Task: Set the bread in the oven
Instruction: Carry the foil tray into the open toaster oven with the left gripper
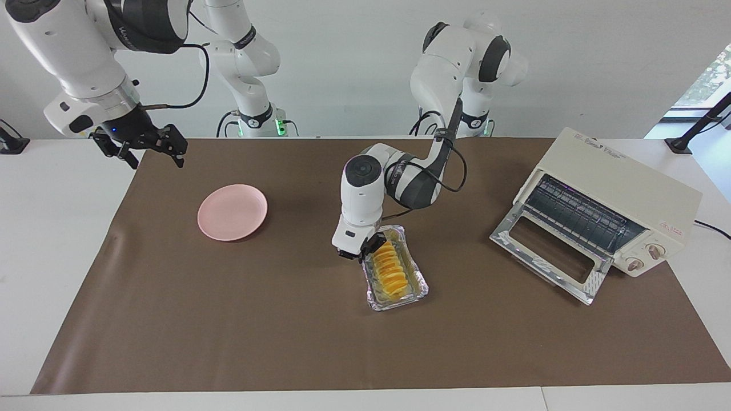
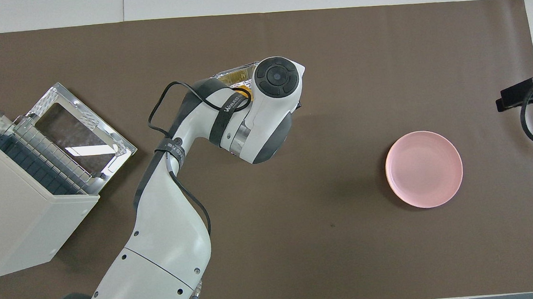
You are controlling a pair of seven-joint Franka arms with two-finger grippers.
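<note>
Both views are bright and evenly lit, with soft, diffuse light from above. Shadows on the worktop (image 1: 171, 319) are faint: a pale one under the pink plate (image 1: 232, 212), a soft smudge under the left arm (image 2: 173, 221) near the middle of the brown mat (image 2: 349, 256). The oven (image 1: 617, 188) door's glass (image 2: 78, 144) carries a white glare patch, and its metal frame sparkles. A window at the facing view's upper corner is blown out. Focus is sharp throughout, with no visible edge bending.

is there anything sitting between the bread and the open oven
Nothing visible: bare brown mat lies between the bread in its foil tray and the oven, whose door is folded down. The left gripper is at the bread.
</note>
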